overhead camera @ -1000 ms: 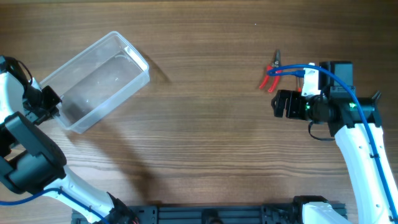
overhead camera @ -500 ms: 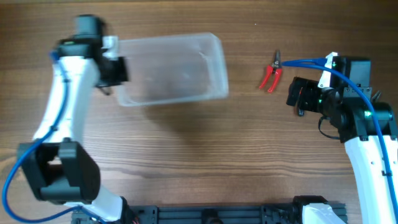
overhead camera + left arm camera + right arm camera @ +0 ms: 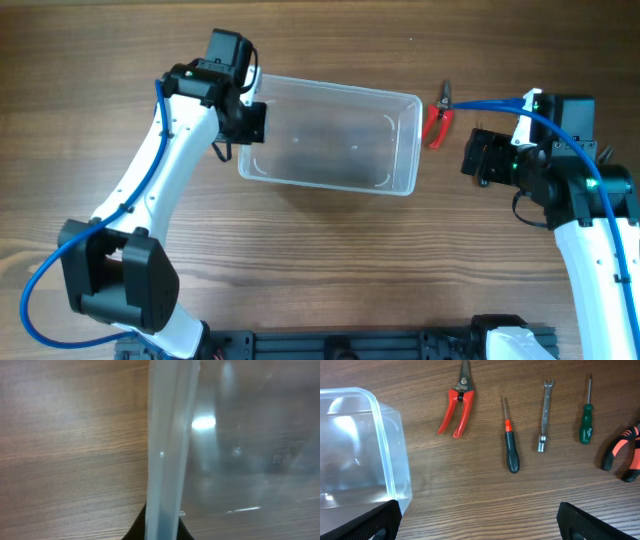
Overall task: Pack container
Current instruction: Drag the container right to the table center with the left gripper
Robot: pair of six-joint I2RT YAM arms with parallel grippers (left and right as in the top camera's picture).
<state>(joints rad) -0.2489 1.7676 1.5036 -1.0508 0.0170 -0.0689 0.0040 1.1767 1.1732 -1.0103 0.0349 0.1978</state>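
The clear plastic container (image 3: 330, 135) is held above the wooden table, in the upper middle of the overhead view. My left gripper (image 3: 250, 122) is shut on its left rim; that rim (image 3: 167, 450) runs up the left wrist view between the jaws. The container's corner (image 3: 365, 445) shows at the left of the right wrist view. My right gripper (image 3: 478, 158) is open and empty, just right of the container. Red-handled cutters (image 3: 437, 120) lie at the container's right end and also show in the right wrist view (image 3: 458, 405).
In the right wrist view a black-handled screwdriver (image 3: 510, 440), a small wrench (image 3: 544, 415), a green-handled screwdriver (image 3: 586, 415) and orange-and-black pliers (image 3: 625, 452) lie in a row on the table. The right arm hides them in the overhead view.
My left arm has carried the container from the far left to the right until it nearly touches the red cutters. My right gripper has shifted slightly right and stayed open.
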